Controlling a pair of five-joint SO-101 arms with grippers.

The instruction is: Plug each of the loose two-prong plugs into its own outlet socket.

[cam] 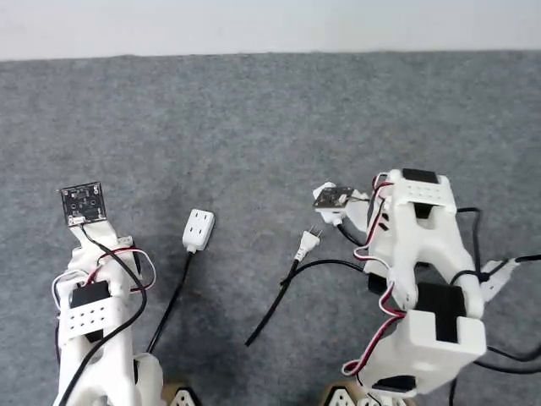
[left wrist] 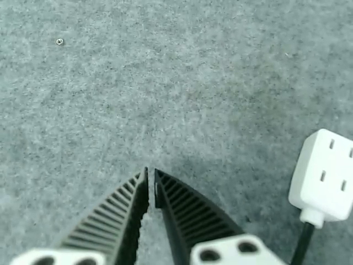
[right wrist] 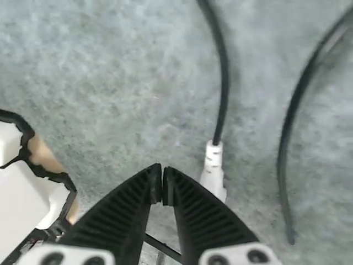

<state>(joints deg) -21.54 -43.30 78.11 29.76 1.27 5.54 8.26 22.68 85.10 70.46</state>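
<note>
One plug (right wrist: 213, 168), just beside right end effector (right wrist: 162, 178), possibly touching

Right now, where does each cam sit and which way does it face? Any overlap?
High: fixed above, looking down on the table; left arm and right arm show at the near edge, outlet and plug between them.
Left wrist: on the left arm, looking down past the shut left fingers; outlet beside them.
Right wrist: on the right arm, looking down past the shut right fingers; plug beside their tips.
Shared: high and left wrist both show the outlet; high and right wrist the plug.
</note>
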